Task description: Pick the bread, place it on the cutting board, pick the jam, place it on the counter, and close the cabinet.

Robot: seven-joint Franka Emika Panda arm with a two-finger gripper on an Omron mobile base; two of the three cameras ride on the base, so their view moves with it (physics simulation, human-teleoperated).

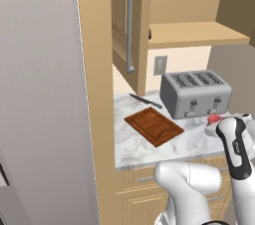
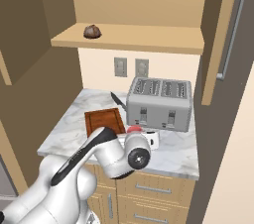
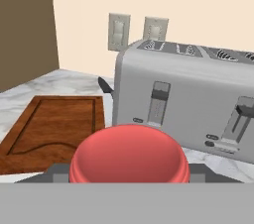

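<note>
The jam [image 3: 129,156], a red jar, sits between my gripper's [image 3: 129,174] dark fingertips [image 3: 55,172], which are shut on it. The jar [image 1: 214,118] hangs low over the counter [image 1: 134,144], just in front of the toaster; I cannot tell whether it touches the stone. From the right the jam [image 2: 134,130] shows above my gripper [image 2: 143,138]. The bread [image 2: 92,31], a small brown lump, lies on the shelf of the open cabinet [image 2: 149,39]. The cutting board [image 1: 153,125] lies bare on the counter, left of the jar. Both cabinet doors [image 1: 124,25] stand open.
A silver four-slot toaster [image 1: 195,93] stands at the back of the counter. A dark knife [image 1: 145,100] lies between it and the board. Wall outlets [image 3: 119,30] are behind the toaster. A tall grey panel [image 1: 40,94] bounds the left side.
</note>
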